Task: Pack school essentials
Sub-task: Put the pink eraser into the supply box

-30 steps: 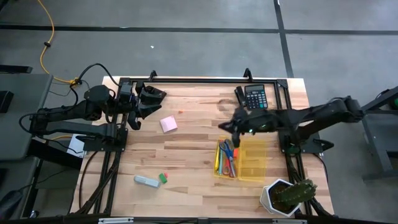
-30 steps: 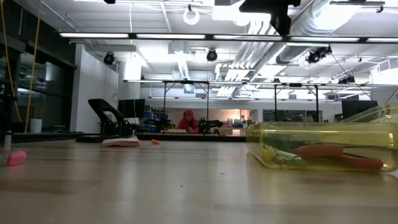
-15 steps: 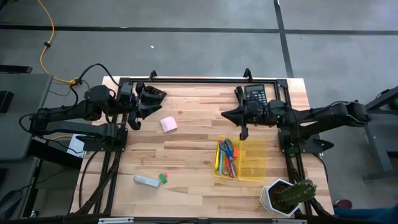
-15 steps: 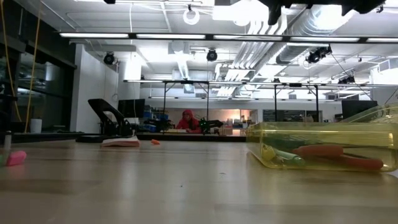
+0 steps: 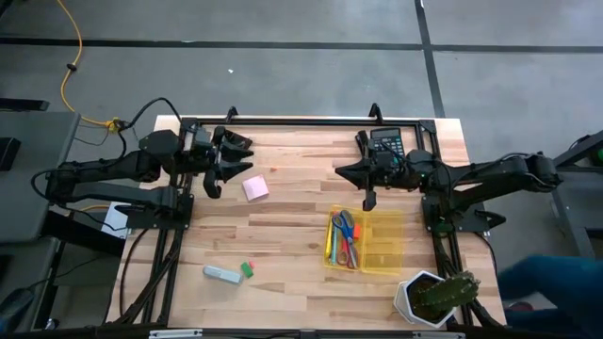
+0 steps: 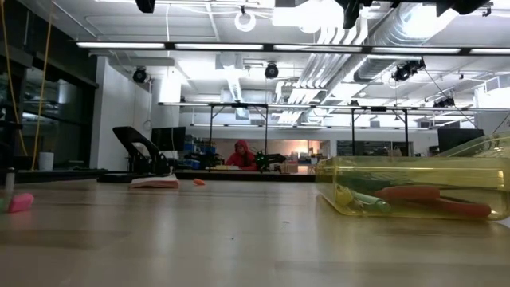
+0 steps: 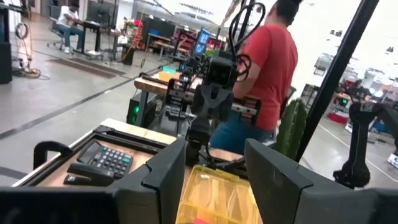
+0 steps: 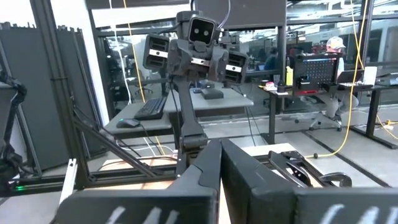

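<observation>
Surface: pale wood planks (image 5: pixel 292 235), black frame.
Room: grey floor; person in red (image 7: pixel 268 74) beyond.
Scissors (image 5: pixel 345 232): red and blue handles, inside yellow box (image 5: pixel 382 245).
Sticky pad (image 5: pixel 254 188): pink, on wood.
Left pincer (image 5: pixel 215 177): apart, empty.
Right pincer (image 5: pixel 368 200): together, empty.

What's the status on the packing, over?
Left pincer open, empty, beside pink sticky-note pad. Right pincer shut, empty, above yellow box. Scissors packed. Path clear.

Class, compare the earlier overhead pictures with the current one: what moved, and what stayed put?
The right end effector, shut and empty, drew back from the yellow tray toward the calculator. The left end effector, open, edged toward the pink sticky-note pad. Nothing was grasped or released; items on the table stayed put.
</observation>
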Available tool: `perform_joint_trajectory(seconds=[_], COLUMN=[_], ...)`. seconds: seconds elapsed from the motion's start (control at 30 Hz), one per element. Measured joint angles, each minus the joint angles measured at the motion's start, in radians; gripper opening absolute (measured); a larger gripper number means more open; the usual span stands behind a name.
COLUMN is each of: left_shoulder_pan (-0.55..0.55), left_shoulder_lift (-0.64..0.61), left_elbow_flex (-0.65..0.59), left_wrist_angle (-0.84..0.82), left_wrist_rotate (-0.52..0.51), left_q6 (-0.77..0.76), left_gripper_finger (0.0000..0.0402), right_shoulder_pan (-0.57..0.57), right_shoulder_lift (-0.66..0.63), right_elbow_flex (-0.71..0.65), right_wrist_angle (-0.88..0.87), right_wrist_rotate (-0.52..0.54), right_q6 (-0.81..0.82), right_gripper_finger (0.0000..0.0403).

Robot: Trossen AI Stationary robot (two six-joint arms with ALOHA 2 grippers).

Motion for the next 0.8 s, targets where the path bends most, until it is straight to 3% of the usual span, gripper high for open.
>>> perform_joint_trajectory(seconds=[0.3, 0.6, 0.8], left_shoulder_pan=[-0.029, -0.282, -0.457], left_shoulder_lift=[0.070, 0.312, 0.504], left_elbow_flex=[0.021, 0.155, 0.155], left_wrist_angle=[-0.037, -0.550, -0.664], left_wrist_rotate=[0.007, 0.005, -0.004], left_q6=[-0.029, 0.136, 0.309], left_gripper_finger=[0.0156, 0.0174, 0.0189], right_shoulder_pan=[0.000, 0.000, 0.000], right_shoulder_lift=[0.000, 0.000, 0.000], right_elbow_flex=[0.000, 0.000, 0.000], right_wrist_angle=[-0.002, -0.020, -0.035], right_wrist_rotate=[0.000, 0.001, 0.001], right_q6=[0.003, 0.026, 0.026], right_gripper_finger=[0.0000, 0.0000, 0.0000])
